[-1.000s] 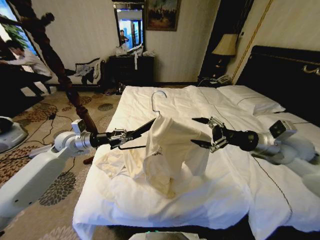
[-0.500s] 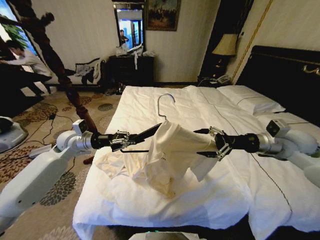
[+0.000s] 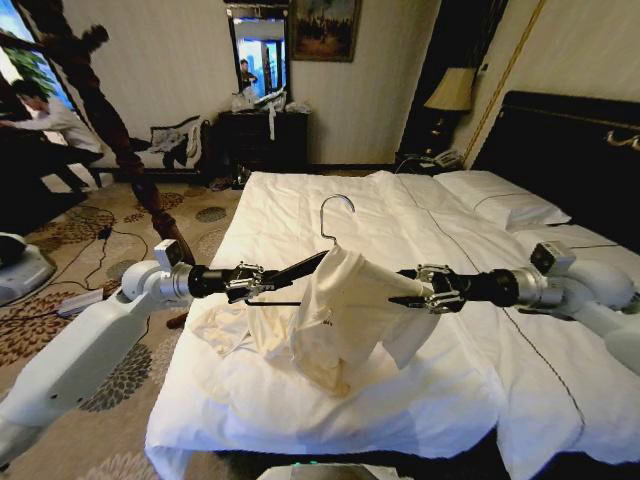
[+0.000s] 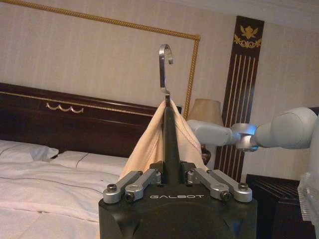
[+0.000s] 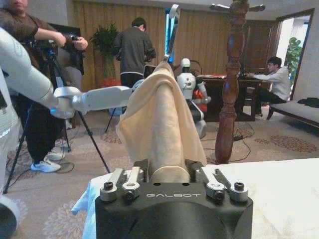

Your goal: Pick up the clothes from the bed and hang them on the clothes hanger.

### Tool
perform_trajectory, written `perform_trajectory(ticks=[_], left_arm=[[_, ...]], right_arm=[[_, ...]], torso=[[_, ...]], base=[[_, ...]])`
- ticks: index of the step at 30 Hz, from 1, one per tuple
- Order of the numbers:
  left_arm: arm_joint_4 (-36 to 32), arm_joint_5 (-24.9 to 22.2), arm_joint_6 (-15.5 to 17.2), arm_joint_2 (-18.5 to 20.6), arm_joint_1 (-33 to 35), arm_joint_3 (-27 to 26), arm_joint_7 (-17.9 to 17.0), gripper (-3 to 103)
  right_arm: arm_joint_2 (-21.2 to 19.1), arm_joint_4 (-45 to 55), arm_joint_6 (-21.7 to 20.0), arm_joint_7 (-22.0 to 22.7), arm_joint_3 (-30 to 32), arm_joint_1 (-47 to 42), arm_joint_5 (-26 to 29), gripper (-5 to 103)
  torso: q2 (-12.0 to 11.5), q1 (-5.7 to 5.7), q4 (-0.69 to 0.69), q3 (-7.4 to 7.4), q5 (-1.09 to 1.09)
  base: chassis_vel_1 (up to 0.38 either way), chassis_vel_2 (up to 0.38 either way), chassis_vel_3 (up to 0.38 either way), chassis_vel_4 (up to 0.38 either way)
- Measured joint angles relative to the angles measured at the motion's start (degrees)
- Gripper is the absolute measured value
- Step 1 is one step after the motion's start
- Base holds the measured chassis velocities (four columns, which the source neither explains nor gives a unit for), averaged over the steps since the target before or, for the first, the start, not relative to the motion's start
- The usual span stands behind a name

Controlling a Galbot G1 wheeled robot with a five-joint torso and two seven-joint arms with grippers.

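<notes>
White, wrinkled bedding covers the bed [image 3: 400, 380], and above its near half the clothes [image 3: 335, 315] hang in mid-air, draped over the clothes hanger [image 3: 325, 240]. The cream fabric looks thin, soft and light: it sags in loose folds from the hanger's peak, one part trailing down onto the duvet at the robot's left. Such cloth will slip and bunch easily, so a pinch on a gathered fold or over the hanger's stiff shoulder arm would likely hold better than a grip on a single loose layer. The hanger is the rigid part; its silver hook stands upright above the cloth, and its dark arm gives a firm place to take hold.

Left end effector [image 3: 262, 280] is clenched on the bare dark arm of the hanger, seen end-on in the left wrist view [image 4: 172, 181] with the hook rising straight above. Right end effector [image 3: 425, 288] is closing on the cloth at the hanger's other shoulder; its wrist view shows fabric between the fingers [image 5: 169, 179].

Behind the bed stand a dark headboard [image 3: 560, 150] and a lamp [image 3: 450, 90].
</notes>
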Motion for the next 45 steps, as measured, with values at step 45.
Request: perform_trajectory(ticks=[45], left_arm=[[0.48,2.36,-3.23,1.2,-3.72,1.23,0.69,16]], right_arm=[[1.38,1.99,-1.12,1.34,-0.33,-1.09,0.14,22]], torso=[[0.0,0.0,0.0,0.0,0.0]], base=[[0.0,0.0,0.0,0.0]])
